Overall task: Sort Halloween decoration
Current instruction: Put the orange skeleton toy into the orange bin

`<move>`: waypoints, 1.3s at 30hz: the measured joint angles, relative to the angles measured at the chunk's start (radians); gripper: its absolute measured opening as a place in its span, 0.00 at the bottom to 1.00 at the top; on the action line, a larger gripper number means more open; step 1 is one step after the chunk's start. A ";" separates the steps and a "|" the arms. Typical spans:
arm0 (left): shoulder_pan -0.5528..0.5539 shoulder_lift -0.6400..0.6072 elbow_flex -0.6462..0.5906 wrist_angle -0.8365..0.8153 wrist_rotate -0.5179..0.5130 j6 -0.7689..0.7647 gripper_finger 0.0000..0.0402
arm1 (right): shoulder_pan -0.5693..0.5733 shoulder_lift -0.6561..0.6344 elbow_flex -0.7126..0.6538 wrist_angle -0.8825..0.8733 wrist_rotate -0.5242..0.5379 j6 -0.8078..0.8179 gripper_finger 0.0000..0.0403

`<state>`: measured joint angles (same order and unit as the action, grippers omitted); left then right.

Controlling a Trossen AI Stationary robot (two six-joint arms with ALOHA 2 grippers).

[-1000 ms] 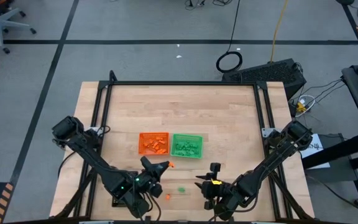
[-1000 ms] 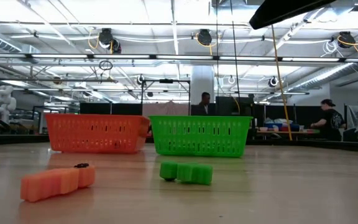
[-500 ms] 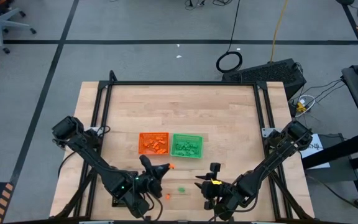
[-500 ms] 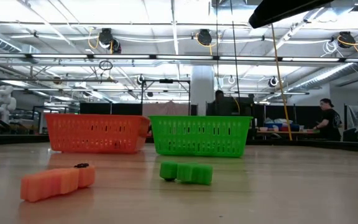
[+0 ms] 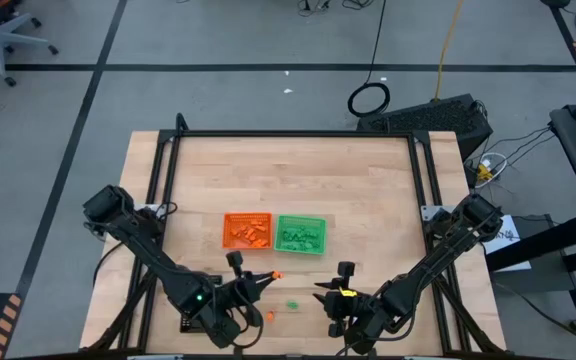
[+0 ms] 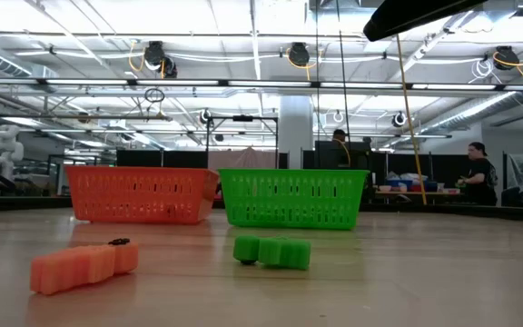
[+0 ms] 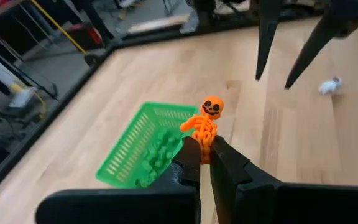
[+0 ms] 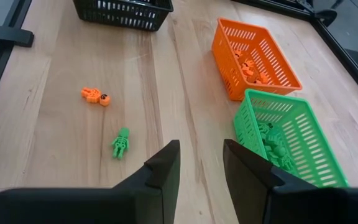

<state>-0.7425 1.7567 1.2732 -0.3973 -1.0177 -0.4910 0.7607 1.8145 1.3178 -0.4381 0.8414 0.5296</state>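
My left gripper is near the table's front, shut on an orange skeleton trinket, which also shows in the high view. My right gripper is open and empty over the front of the table, to the right. A second orange skeleton and a green skeleton lie flat on the wood; they also show in the low view. The orange tray and the green tray stand side by side mid-table, each holding several trinkets. My left gripper pinches the orange skeleton's lower end between its two fingertips. The body and the round head stick out beyond the fingertips. The skeleton is lifted clear of the table.
A black tray stands near the table's front left, by the left arm. A small white trinket lies on the wood beyond the right arm's fingers. A black frame runs along the table's edges. People stand in the room behind.
My left gripper, still shut on the orange skeleton, has gone a little toward the table's near edge and has turned markedly. The trinkets on the table and the right arm have kept still.
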 joint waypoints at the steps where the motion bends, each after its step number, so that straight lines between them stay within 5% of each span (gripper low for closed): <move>1: 0.007 -0.009 0.000 -0.019 0.021 -0.001 0.03 | 0.000 0.000 0.000 0.000 0.000 -0.002 0.26; 14: 0.197 -0.098 -0.019 -0.583 0.332 -0.234 0.03 | 0.000 0.013 0.000 0.000 -0.004 -0.025 0.26; 19: 0.265 -0.097 -0.070 -0.586 0.469 -0.229 0.03 | 0.000 0.030 0.000 -0.008 -0.008 -0.023 0.26; 39: 0.441 -0.088 -0.121 -0.525 0.588 -0.100 0.05 | 0.007 0.110 0.000 0.143 -0.051 -0.019 0.26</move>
<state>-0.3020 1.6682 1.1522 -0.9225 -0.4293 -0.5911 0.7673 1.9244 1.3178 -0.2950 0.7900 0.5110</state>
